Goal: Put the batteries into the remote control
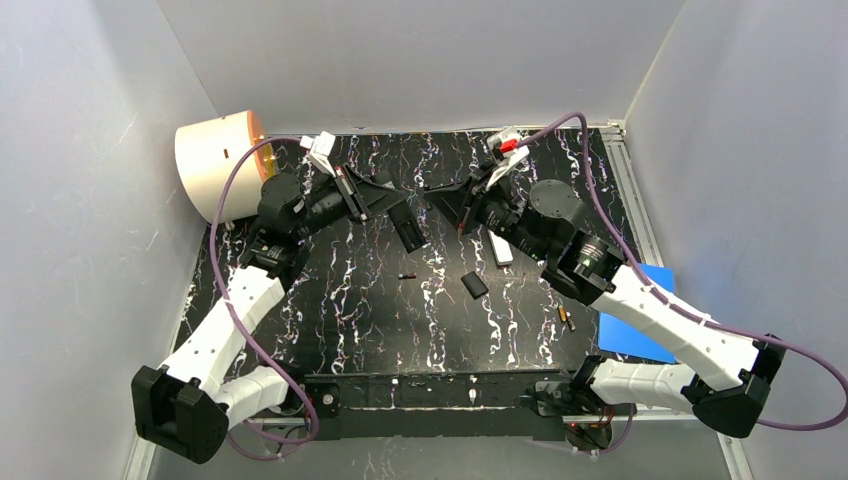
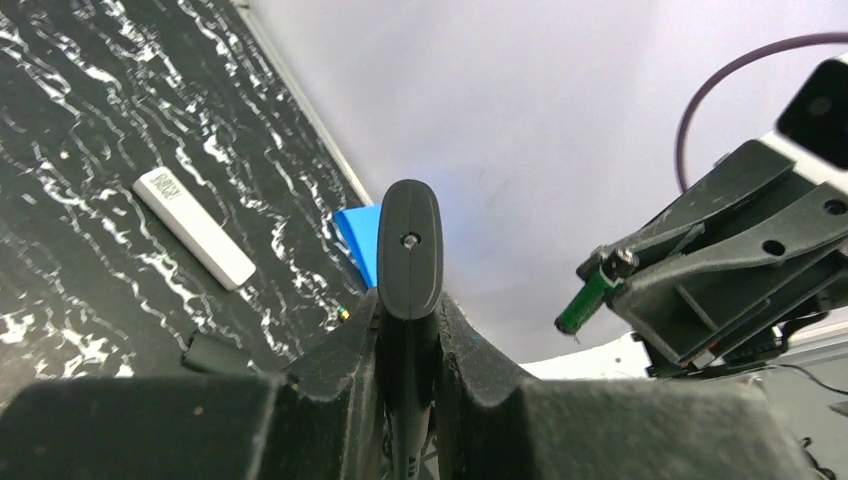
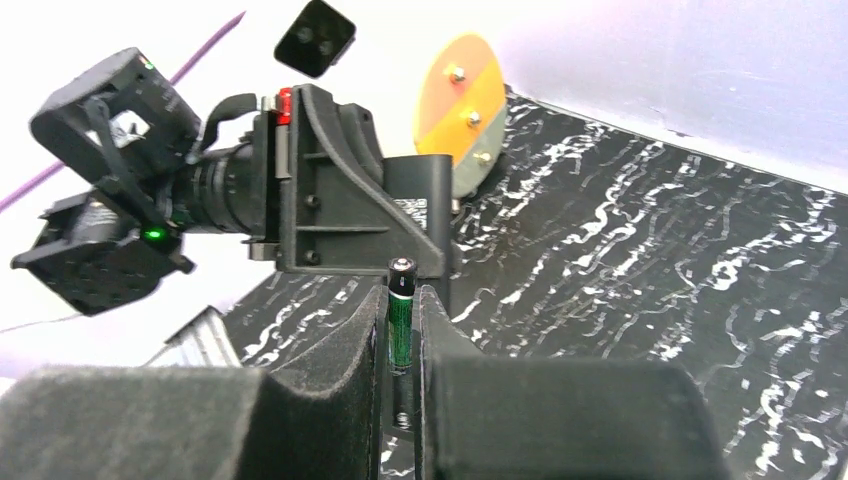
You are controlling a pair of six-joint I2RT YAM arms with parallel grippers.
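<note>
My left gripper [image 1: 393, 205] [image 2: 410, 325] is shut on a black remote control [image 1: 411, 233] [image 2: 410, 250] and holds it above the table, its rounded end sticking out past the fingers. My right gripper [image 1: 447, 201] [image 3: 402, 335] is shut on a green battery [image 3: 401, 318], held upright with its tip above the fingertips. In the left wrist view that battery [image 2: 584, 302] points toward the remote, a short gap away. The remote [image 3: 417, 212] stands just behind the battery in the right wrist view. Loose batteries lie on the table, one in the middle [image 1: 407, 276] and others at the right [image 1: 566, 319].
A white remote [image 1: 502, 250] [image 2: 195, 228] and a black battery cover [image 1: 474, 285] lie on the marbled black table [image 1: 340, 300]. A blue pad [image 1: 640, 325] sits at the right edge. A white drum with an orange face [image 1: 215, 165] [image 3: 458, 100] stands at the back left.
</note>
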